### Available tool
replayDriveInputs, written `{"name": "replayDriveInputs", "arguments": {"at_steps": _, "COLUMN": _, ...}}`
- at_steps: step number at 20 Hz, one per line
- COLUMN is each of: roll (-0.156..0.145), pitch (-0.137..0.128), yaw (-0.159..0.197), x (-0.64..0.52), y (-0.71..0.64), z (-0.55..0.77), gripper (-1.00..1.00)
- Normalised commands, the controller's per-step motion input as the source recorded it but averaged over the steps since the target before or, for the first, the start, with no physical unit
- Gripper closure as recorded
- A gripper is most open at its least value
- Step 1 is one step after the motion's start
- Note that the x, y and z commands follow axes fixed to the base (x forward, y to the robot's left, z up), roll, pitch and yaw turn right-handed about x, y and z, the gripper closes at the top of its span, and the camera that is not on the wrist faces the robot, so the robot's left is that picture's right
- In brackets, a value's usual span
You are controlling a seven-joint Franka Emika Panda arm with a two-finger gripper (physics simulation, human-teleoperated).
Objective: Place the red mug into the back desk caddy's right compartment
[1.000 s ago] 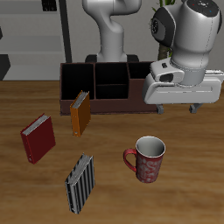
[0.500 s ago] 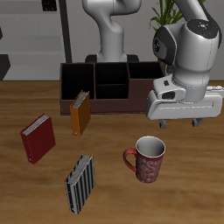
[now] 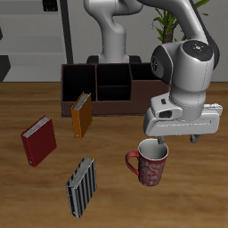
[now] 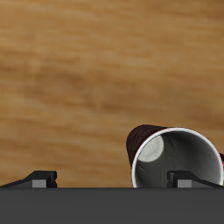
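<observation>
The red mug [image 3: 150, 162] stands upright near the table's front edge, its handle pointing toward the striped book. My gripper [image 3: 178, 141] hangs open just above and slightly behind the mug's rim, with one fingertip [image 3: 158, 142] over the rim. In the wrist view the red mug [image 4: 175, 157] shows its pale inside close to one fingertip [image 4: 188, 178], and the gripper [image 4: 114, 179] holds nothing. The back desk caddy [image 3: 78, 105] is a dark-brown box farther back. Its right compartment [image 3: 142, 80] is partly hidden by my arm.
An orange-brown book [image 3: 82, 114] leans upright in front of the caddy. A red book [image 3: 38, 141] and a grey striped book [image 3: 81, 185] lie nearer the front edge. The robot's base [image 3: 111, 36] and a plant stand behind the caddy.
My gripper has come down and moved from beside the caddy toward the front edge, ending just over the mug. The mug and books have not moved.
</observation>
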Motion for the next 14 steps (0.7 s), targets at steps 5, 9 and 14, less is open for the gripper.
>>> {"name": "replayDriveInputs", "arguments": {"at_steps": 5, "roll": -0.001, "pitch": 0.032, "yaw": 0.0, "x": 0.02, "y": -0.08, "z": -0.31, "gripper": -1.0}}
{"name": "replayDriveInputs", "arguments": {"at_steps": 9, "roll": 0.004, "pitch": 0.053, "yaw": -0.006, "x": 0.04, "y": -0.04, "z": -0.35, "gripper": -1.0}}
{"name": "replayDriveInputs", "arguments": {"at_steps": 14, "roll": -0.012, "pitch": 0.054, "yaw": -0.003, "x": 0.09, "y": -0.08, "z": -0.33, "gripper": 1.0}}
